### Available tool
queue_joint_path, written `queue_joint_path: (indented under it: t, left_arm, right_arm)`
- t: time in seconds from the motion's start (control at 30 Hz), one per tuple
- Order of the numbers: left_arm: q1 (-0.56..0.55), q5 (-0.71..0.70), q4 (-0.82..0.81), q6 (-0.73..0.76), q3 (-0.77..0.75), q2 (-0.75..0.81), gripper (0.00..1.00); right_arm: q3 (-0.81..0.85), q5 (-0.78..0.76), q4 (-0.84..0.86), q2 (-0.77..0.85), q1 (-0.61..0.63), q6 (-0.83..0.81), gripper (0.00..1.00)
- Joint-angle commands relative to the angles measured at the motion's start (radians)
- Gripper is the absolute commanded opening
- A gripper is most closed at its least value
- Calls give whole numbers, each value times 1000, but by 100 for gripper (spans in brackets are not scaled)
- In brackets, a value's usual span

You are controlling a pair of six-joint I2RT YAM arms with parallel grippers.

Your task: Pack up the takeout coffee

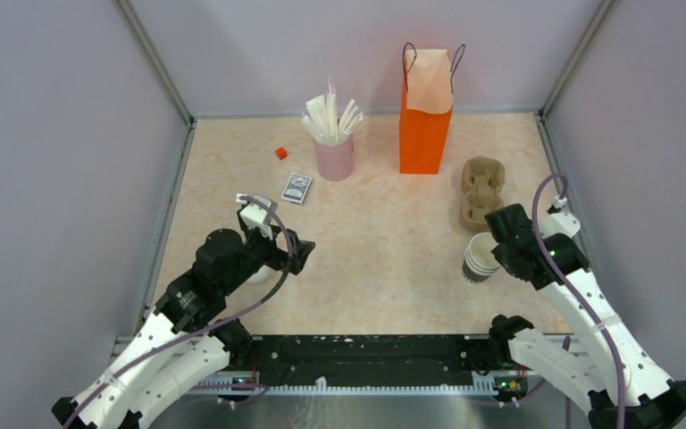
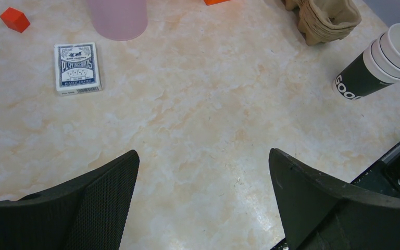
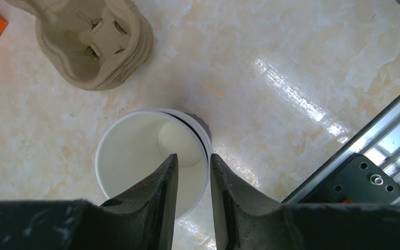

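Counts: one orange bag (image 1: 424, 134) standing at the back; one pink cup (image 1: 334, 159) stuffed with white wrapped straws (image 1: 329, 116), too bunched to number; one red cube (image 1: 280, 153); one pack of playing cards (image 1: 296, 188) lying flat; one nested stack of pulp cup carriers (image 1: 482, 189); one nest of lidless dark cups (image 1: 480, 258), three cream rims visible in the left wrist view, leaning toward the right arm. Takeout coffee (image 1: 257, 273): mostly hidden under the left arm at the table's near left; only a white rounded edge shows, which looks like its lid, but cannot confirm. Left gripper (image 2: 203, 156): fingers spread wide, nothing between them, hanging over bare tabletop (image 1: 384, 241). Right gripper (image 3: 194, 156): fingers close together, straddling the rim of the top lidless cup, one finger inside and one outside. The outer finger lies against the wall, and a sliver of cream interior shows beside the inner one, so not pinched tight.
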State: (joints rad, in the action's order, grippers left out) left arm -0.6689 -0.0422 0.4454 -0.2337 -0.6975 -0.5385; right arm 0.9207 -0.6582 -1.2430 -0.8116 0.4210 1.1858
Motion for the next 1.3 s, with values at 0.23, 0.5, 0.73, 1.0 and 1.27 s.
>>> queue_joint_path:
  t: [0.23, 0.5, 0.73, 1.0, 1.27]
  left_arm:
    - [-1, 12, -40, 0, 9, 1, 99]
    - [-2, 22, -40, -1, 9, -6, 99]
    - [-3, 25, -42, -1, 8, -10, 99]
    - [-2, 27, -42, -3, 9, -15, 99]
    - [-1, 31, -43, -4, 10, -17, 99]
  right_arm:
    - [-45, 2, 49, 17, -11, 12, 29]
    - [-74, 3, 69, 30, -11, 19, 26]
    - [-79, -28, 52, 44, -11, 32, 14]
    - [-87, -75, 44, 66, -11, 53, 2]
    - [-59, -139, 25, 83, -11, 72, 0]
